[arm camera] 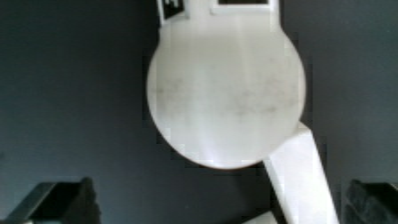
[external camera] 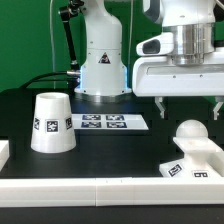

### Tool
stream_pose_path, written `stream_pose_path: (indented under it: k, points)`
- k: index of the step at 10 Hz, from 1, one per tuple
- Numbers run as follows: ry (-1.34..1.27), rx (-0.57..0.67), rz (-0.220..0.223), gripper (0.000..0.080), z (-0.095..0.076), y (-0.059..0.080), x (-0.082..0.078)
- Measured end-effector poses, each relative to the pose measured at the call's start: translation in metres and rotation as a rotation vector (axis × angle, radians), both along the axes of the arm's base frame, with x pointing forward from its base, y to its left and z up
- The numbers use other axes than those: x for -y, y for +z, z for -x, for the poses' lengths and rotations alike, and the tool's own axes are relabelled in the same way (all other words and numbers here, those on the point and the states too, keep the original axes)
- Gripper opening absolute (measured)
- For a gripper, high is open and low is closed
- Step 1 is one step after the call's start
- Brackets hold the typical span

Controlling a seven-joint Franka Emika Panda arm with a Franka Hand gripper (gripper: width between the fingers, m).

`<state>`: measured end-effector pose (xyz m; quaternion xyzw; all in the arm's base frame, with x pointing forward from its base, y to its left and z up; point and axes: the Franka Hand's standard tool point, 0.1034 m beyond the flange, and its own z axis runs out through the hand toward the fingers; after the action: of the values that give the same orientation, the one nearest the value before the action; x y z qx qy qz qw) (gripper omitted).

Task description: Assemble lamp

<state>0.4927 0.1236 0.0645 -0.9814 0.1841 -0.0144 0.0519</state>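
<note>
The round white bulb (external camera: 190, 130) lies on the table behind the stepped square base (external camera: 200, 162) at the exterior view's right, near the front. My gripper (external camera: 190, 112) hangs just above the bulb, open and empty, with one finger on each side of it. In the wrist view the bulb (arm camera: 222, 90) fills the middle as a large white oval. Its tagged neck (arm camera: 222, 8) shows beyond it. My dark fingertips (arm camera: 54, 205) stand far apart at the edge of the picture, around my gripper (arm camera: 214, 205). The cone shade (external camera: 51, 123) stands upright at the exterior view's left.
The marker board (external camera: 103, 122) lies flat behind the middle, in front of the robot's white pedestal (external camera: 100, 65). A low white wall (external camera: 90, 188) runs along the front edge. A white bar (arm camera: 302, 180) crosses the wrist view beside the bulb.
</note>
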Motion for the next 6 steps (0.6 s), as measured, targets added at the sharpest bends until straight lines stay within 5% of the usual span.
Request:
stream_pose_path:
  k: [6]
  points:
    - [0.063,-0.291,-0.064,0.0698,-0.004,0.002,-0.001]
